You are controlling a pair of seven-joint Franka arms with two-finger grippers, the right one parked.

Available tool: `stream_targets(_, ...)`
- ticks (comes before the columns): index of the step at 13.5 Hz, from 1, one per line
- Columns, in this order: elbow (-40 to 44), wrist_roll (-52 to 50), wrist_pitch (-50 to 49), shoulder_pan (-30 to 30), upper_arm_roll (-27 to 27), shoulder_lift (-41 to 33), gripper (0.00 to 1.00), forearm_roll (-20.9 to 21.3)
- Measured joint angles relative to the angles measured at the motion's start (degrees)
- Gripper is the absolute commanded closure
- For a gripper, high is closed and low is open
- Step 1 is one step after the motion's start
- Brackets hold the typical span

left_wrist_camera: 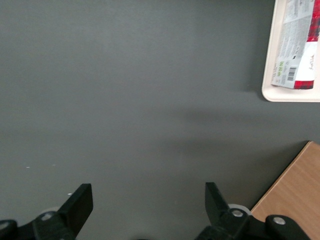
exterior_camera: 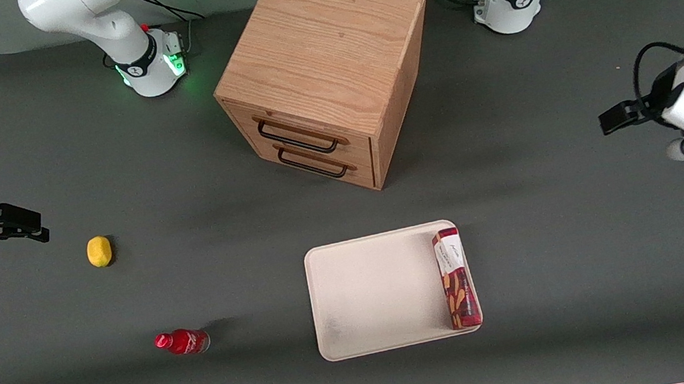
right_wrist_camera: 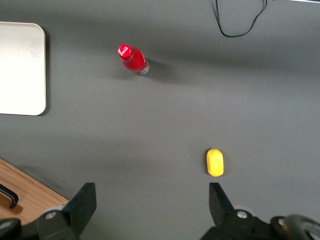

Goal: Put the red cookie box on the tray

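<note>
We find the red cookie box (exterior_camera: 457,278) lying flat inside the tray (exterior_camera: 370,289), along its rim toward the working arm's end, approx. 3 o'clock. The gripper (left_wrist_camera: 149,200) hangs empty, jaws apart, well clear over bare table. We judge placement done; next move needs only a parked arm, no re-grip.

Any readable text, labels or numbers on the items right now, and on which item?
No text reads clearly.
Red cookie box, lying in the tray: cursive brand on white label end, too small to read.
Same box in the left wrist view: barcode and fine print, blurred.
Red bottle: white logo, unreadable.
Gripper, open, hovers toward the working arm's end of the table: no markings.
</note>
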Motion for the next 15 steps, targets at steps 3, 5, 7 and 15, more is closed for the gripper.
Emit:
stream_targets(3, 1.4, 4.4, -1.2, -0.1, 2.1, 0.1, 0.00, 0.4)
stream_targets(5, 2.2, 5.2, -2.3, -6.3, 9.4, 0.3, 0.00, 0.4)
stream_targets(7, 3.0, 5.3, -3.0, -9.1, 12.1, 0.6, 0.00, 0.4)
stream_targets(15, 4.2, 5.3, -3.3, -9.2, 13.5, 2.2, 0.00, 0.4)
